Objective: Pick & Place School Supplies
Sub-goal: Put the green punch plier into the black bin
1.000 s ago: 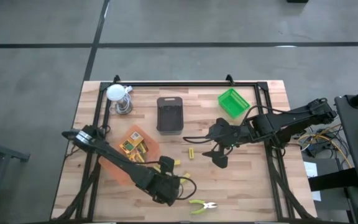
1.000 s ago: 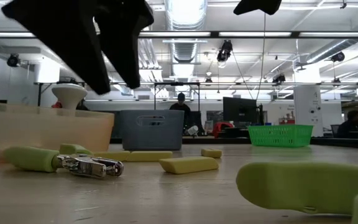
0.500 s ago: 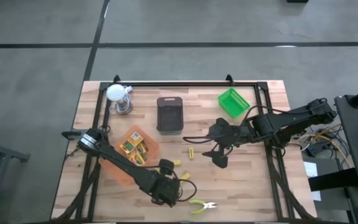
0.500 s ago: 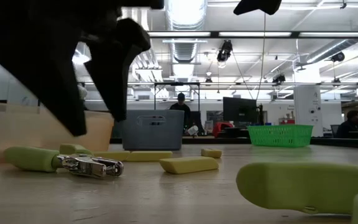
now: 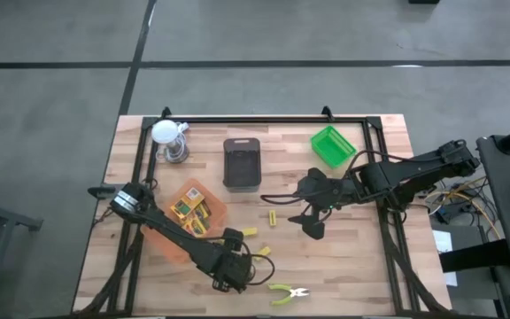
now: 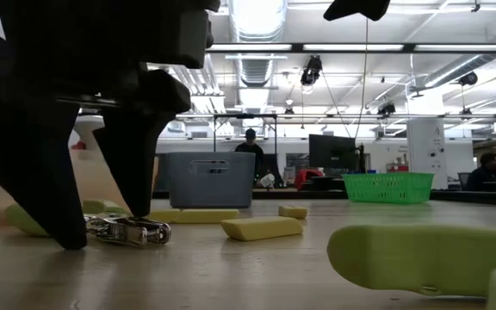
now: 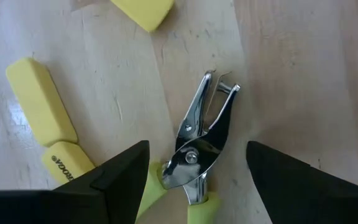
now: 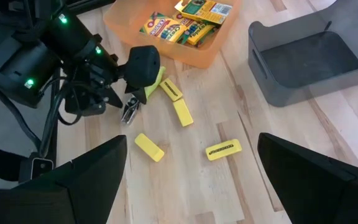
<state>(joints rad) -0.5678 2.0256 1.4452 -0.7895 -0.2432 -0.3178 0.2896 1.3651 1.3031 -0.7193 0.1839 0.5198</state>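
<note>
At the table's front edge we see the left gripper (image 7: 196, 163) has come down — its spread fingers now straddle the lime-handled metal hole punch (image 7: 197, 152), not gripping it. The right gripper (image 5: 312, 227) hangs mid-table, jaws wide. In the orange plastic tray (image 8: 199, 57), yellow-green crayon boxes (image 8: 161, 28) read "Crayola"; the short yellow sticks' (image 8: 174, 102) print is illegible.

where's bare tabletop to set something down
Bare wood lies between the green basket and the dark grey bin, and along the front edge right of the pliers-like tool. It is crowded around the left gripper, the orange tray and the yellow blocks.
</note>
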